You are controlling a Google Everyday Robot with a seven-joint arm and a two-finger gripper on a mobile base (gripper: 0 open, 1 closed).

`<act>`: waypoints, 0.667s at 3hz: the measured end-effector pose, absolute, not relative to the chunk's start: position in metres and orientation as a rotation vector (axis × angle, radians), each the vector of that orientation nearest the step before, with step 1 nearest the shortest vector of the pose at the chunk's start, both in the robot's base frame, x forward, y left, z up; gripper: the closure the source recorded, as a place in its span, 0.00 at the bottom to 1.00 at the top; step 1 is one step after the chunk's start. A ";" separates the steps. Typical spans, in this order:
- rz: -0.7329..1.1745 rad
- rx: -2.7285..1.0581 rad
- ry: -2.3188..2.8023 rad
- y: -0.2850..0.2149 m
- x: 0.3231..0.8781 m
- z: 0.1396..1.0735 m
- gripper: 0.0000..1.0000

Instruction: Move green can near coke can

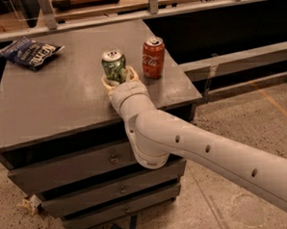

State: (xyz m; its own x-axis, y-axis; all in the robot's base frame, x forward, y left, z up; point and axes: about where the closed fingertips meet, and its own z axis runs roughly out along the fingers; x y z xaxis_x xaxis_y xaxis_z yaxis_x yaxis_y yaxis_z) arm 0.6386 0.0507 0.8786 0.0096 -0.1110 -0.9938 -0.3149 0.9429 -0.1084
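The green can [114,66] stands upright near the right middle of the grey cabinet top [61,101]. My gripper [118,79] is shut on the green can, with its pale fingers on either side of the can's lower half. The coke can [153,57] stands upright just to the right of the green can, a small gap between them. My white arm reaches in from the lower right and hides the cabinet's front right edge.
A blue chip bag [28,51] lies at the back left corner of the cabinet top. The cabinet has drawers [64,166] below. A rail and shelf run along the back. The floor on the right is speckled concrete.
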 end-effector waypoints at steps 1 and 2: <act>0.131 -0.299 1.575 0.037 0.638 0.878 1.00; 0.110 -0.248 1.595 0.026 0.636 0.874 1.00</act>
